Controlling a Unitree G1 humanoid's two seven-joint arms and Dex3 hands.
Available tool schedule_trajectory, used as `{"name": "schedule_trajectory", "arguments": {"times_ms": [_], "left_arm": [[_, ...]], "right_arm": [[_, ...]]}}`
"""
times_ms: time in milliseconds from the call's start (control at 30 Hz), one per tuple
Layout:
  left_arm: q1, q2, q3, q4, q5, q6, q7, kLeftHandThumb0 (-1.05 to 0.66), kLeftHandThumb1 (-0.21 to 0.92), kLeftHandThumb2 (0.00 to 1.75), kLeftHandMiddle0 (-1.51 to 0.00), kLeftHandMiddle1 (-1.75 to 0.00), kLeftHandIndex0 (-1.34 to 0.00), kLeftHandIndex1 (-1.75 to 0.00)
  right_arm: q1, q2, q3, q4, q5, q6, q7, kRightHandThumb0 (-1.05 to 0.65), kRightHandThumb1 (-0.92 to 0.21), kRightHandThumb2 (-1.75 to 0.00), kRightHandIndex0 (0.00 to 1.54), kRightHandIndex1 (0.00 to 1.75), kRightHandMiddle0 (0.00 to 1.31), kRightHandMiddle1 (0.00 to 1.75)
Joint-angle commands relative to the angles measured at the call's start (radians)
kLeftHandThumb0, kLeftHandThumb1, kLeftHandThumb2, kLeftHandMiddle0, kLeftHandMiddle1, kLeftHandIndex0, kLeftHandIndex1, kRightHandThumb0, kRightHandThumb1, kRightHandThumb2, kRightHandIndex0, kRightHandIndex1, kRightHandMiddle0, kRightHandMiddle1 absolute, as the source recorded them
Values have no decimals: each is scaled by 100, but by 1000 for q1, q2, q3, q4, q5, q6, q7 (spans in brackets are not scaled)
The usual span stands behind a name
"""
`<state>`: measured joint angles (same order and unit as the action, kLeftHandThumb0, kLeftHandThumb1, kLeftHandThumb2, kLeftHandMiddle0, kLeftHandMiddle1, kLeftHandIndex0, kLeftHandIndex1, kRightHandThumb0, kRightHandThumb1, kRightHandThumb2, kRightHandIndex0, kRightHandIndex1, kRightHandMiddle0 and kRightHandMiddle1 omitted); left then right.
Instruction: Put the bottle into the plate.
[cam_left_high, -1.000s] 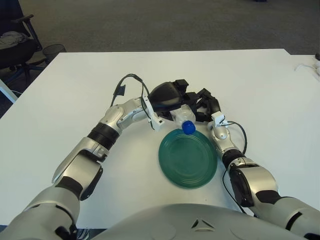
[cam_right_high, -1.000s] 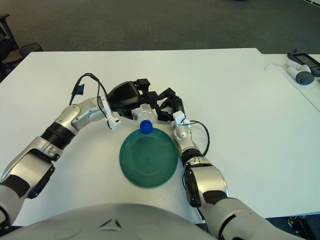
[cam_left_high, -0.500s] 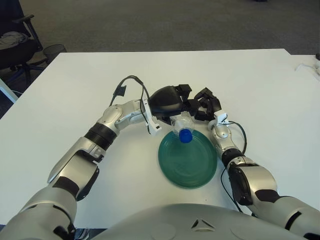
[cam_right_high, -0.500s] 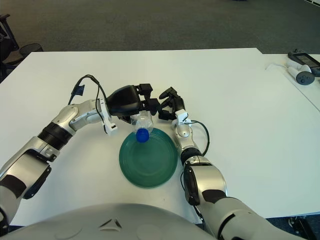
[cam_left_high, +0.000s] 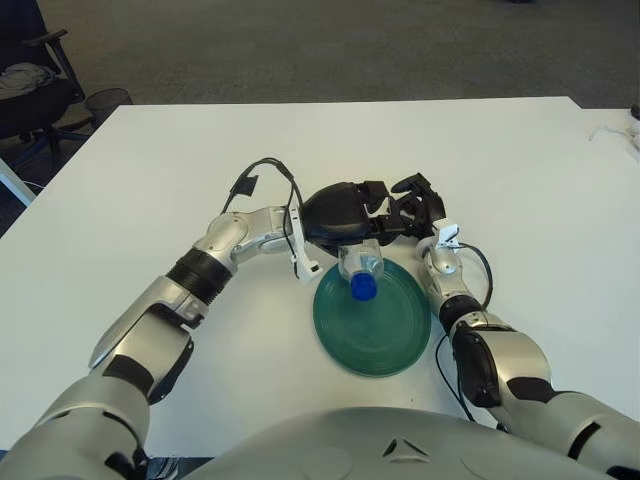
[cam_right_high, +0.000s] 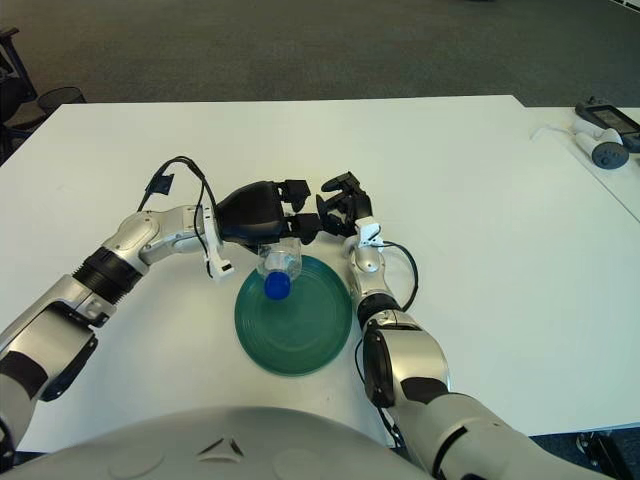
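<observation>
Left hand (cam_left_high: 345, 215) was over the far-left rim of the green plate (cam_left_high: 385, 335), fingers wrapped around the clear bottle (cam_left_high: 360, 268). Bottle was tilted, blue cap (cam_left_high: 362, 287) pointing down and toward the robot, cap end hanging over the plate's far-left part. Couldn't tell if the cap was touching the plate surface or just above it. Bottle body was partly hidden under the black palm, so only the neck and shoulder section showed.

Right hand (cam_left_high: 412, 205) sat just beside the left one, on its right, beyond the plate's far rim. Fingers were loosely spread, nothing in them; looked like it was apart from the bottle, tho fingertips of the two hands were v. close together and I couldn't tell whether they touched.

Plate lay flat on the white desk (cam_left_high: 150, 180), near the robot's body, roughly centre. Left forearm came in from the left w/ a black cable (cam_left_high: 262, 170) looped above the wrist. Right forearm ran up from the lower right along the plate's right edge.

Office chair (cam_left_high: 30, 80) stood off the desk's far-left corner.
</observation>
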<state>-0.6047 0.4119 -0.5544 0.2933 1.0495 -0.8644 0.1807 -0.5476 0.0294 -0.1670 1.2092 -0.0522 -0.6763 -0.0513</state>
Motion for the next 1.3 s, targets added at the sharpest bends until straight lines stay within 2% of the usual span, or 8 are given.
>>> {"name": "schedule_trajectory", "arguments": {"times_ms": [0,500,533,600,633,700,933,1267], "left_arm": [[17,40,-18,-18,45,-5,46,-57,9,159,-125,-175,-80,-175],[-26,67,-96,8,188,-8,195,-58,9,159,-126,-175,-80,-175],[10,50,-71,6,88,13,113,-58,9,160,-126,-175,-80,-175],[47,68,-38,-97,84,38,87,-53,20,146,-115,-175,-71,-175],[61,64,-66,-97,151,65,132,-50,27,138,-112,-175,-65,-175],[69,58,-108,-77,230,91,181,-49,30,133,-113,-175,-62,-175],[34,108,-106,-142,210,64,61,-48,31,132,-115,-175,-62,-175],[58,106,-130,-144,195,52,41,-49,27,137,-121,-175,-64,-175]], "right_arm": [[148,16,-24,129,26,226,-13,0,-58,-82,56,154,43,144],[151,21,-31,125,30,215,0,0,-58,-82,53,154,47,144],[152,21,-32,125,31,213,3,0,-58,-82,53,155,47,144],[153,22,-36,125,35,209,12,0,-58,-83,53,156,46,143],[153,23,-37,126,37,211,14,0,-57,-84,54,156,46,143],[153,22,-40,129,38,218,15,0,-57,-85,54,157,45,143],[161,3,-50,155,23,263,13,0,-51,-93,59,157,45,146],[163,3,-34,146,5,231,0,0,-47,-99,65,151,44,153]]}}
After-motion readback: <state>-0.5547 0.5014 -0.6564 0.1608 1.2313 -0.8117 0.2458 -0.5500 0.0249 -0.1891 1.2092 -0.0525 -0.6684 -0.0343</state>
